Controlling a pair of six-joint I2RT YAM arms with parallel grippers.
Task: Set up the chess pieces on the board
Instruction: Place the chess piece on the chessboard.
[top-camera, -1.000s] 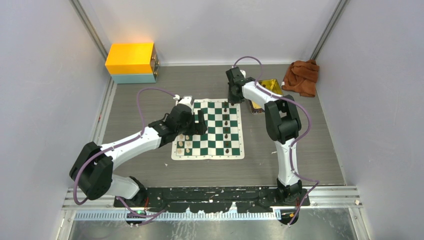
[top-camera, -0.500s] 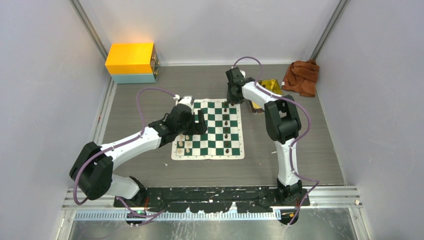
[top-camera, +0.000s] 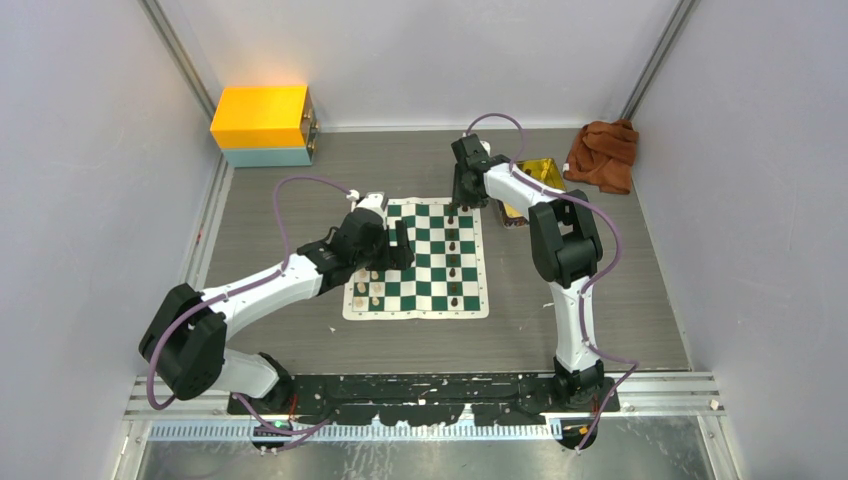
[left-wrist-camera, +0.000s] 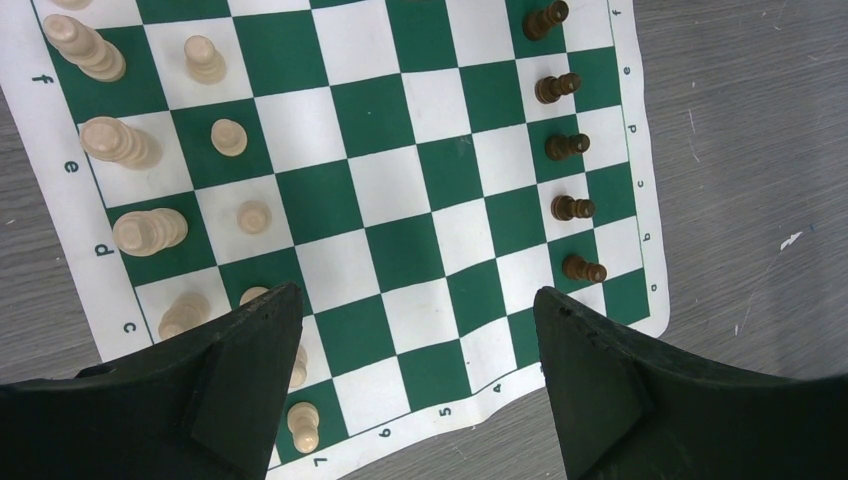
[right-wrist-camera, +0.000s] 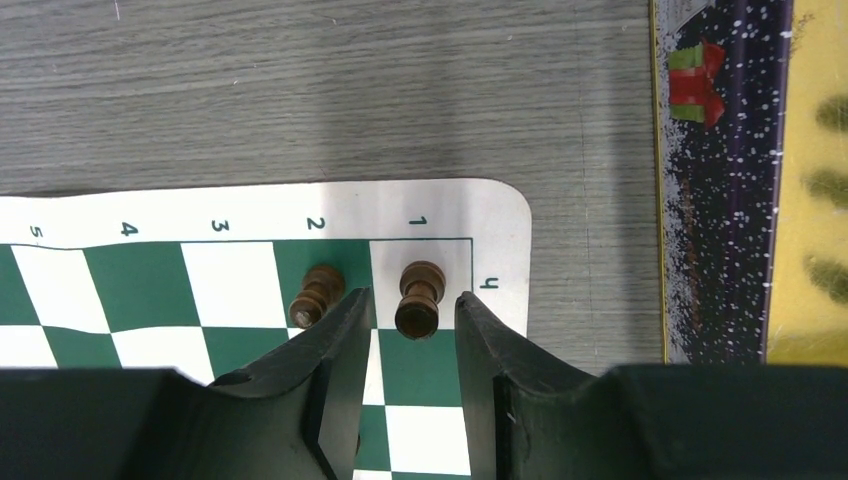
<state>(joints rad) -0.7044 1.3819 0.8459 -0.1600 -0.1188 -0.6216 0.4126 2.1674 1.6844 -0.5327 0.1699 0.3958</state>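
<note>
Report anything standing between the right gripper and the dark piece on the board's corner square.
Nothing visible does. The dark piece stands on the corner square between the right gripper's open fingers, with a sliver of gap on each side. A second dark piece stands just outside one finger, not between them.

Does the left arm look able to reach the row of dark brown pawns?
Probably yes: the open left gripper hovers over bare squares of the green-and-white checked board, nothing standing between it and the dark brown pawns.
</note>
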